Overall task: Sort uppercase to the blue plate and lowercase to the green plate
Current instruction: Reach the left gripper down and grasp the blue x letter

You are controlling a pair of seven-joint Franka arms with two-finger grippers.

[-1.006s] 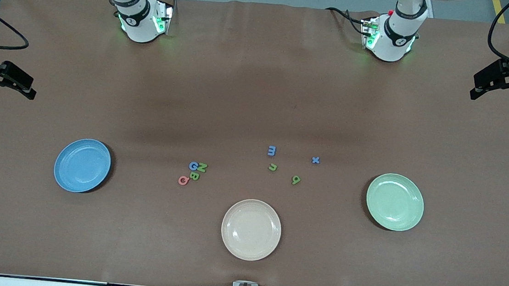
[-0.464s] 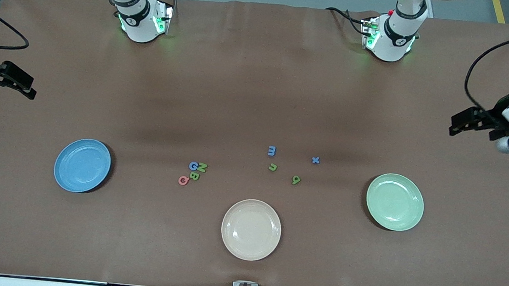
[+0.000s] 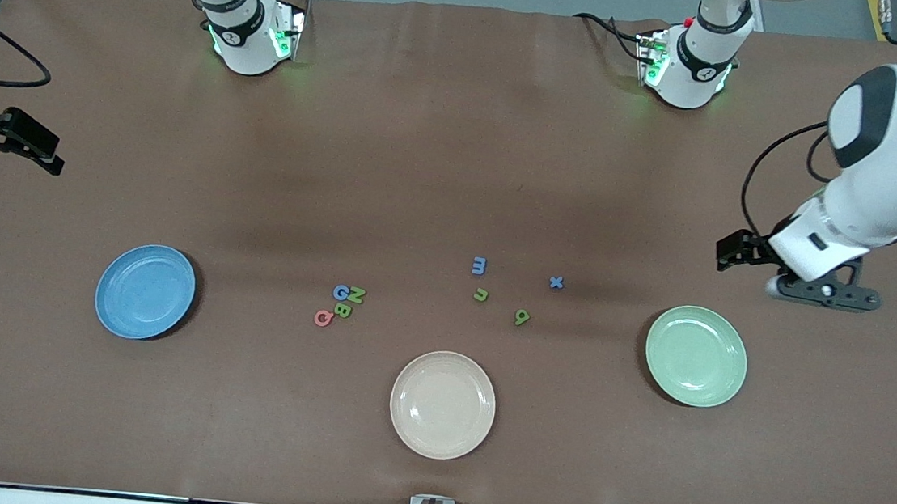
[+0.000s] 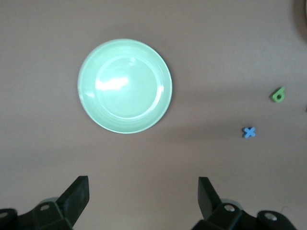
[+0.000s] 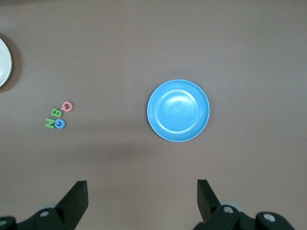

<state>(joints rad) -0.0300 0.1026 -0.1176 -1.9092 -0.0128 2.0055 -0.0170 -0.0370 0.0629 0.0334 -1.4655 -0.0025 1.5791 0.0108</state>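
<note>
Left gripper [image 3: 733,251] has swung in from the table's edge over the last second and now hangs over bare tabletop near the green plate [image 3: 696,356], its fingers [image 4: 76,194] spread wide and holding nothing. Right gripper [image 3: 15,143] has not moved: it waits at the right arm's end of the table, over the table's edge, fingers [image 5: 76,198] apart and empty.

Nothing on the table has shifted. Four capitals [image 3: 340,304] sit bunched together between the blue plate [image 3: 145,291] and the cream plate [image 3: 442,404]; they read G, N, B and Q. Four small letters [image 3: 510,290] lie scattered apart between the capitals and the green plate, farther from the front camera than the cream plate; m, n and x can be read, the fourth looks like a q or g. All three plates hold nothing.
</note>
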